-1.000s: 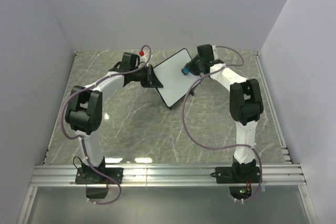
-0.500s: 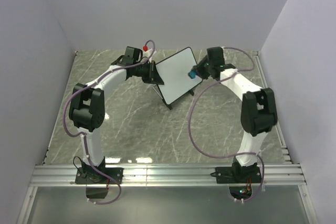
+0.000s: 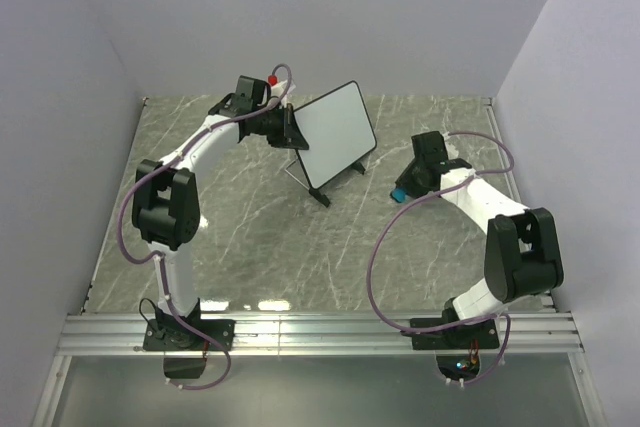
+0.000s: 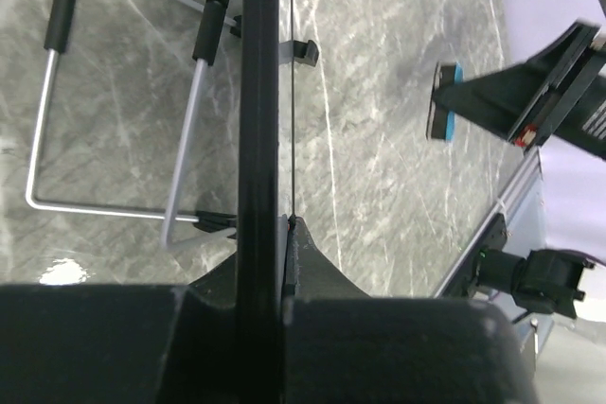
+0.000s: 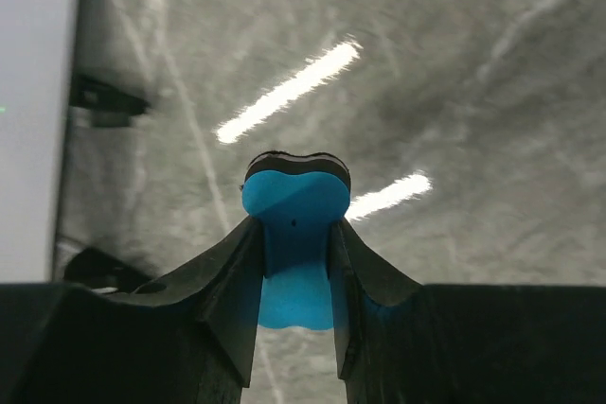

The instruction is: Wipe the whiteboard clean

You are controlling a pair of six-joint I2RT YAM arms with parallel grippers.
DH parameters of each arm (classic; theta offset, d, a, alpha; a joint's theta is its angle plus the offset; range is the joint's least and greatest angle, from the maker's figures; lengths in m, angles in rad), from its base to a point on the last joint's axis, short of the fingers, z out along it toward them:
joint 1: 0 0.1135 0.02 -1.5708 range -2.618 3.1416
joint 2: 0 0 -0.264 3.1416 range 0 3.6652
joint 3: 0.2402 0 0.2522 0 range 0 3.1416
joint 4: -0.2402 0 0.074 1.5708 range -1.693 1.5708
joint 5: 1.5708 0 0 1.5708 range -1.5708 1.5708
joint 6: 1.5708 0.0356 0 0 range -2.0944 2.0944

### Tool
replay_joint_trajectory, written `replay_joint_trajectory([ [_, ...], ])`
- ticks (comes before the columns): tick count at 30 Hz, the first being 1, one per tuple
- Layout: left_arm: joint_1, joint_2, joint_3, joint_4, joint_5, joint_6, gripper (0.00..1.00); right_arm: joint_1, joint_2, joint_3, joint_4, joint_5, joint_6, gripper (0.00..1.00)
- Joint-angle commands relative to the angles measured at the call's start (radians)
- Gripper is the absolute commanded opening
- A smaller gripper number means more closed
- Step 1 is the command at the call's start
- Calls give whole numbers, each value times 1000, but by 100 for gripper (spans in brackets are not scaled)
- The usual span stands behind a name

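The whiteboard stands tilted up at the back of the table, and its white face shows no marks. My left gripper is shut on its left edge. In the left wrist view the board's black frame runs edge-on between my left gripper's jaws. My right gripper is shut on a blue eraser, low over the table to the right of the board and apart from it. In the right wrist view the eraser fills my right gripper, and the whiteboard shows at the left edge.
A wire stand with black sleeves hangs behind the board, and its black feet are near the marble tabletop. An aluminium rail runs along the near edge. Plain walls close in the left, back and right.
My right gripper has pulled the eraser off the board and swung right and down toward the table. My left gripper has shifted the board slightly and tipped it more upright.
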Motion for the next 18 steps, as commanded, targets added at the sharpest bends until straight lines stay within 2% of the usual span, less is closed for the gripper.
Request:
replay_joint_trajectory([
  [1,10,-40,48,43,-44,19,0,5,12,0,-97,61,-59,24],
  [2,10,-52,41,57,-47,11,0,5,35,-10,-107,61,-56,55],
  [5,8,-86,1,80,-70,-3,0,3,51,-45,-107,38,-59,97],
  [7,8,-107,-34,90,-87,-9,0,5,42,-56,-98,25,-71,100],
  [18,-3,-258,-133,67,-223,26,0,3,-35,-116,-80,-9,-122,100],
])
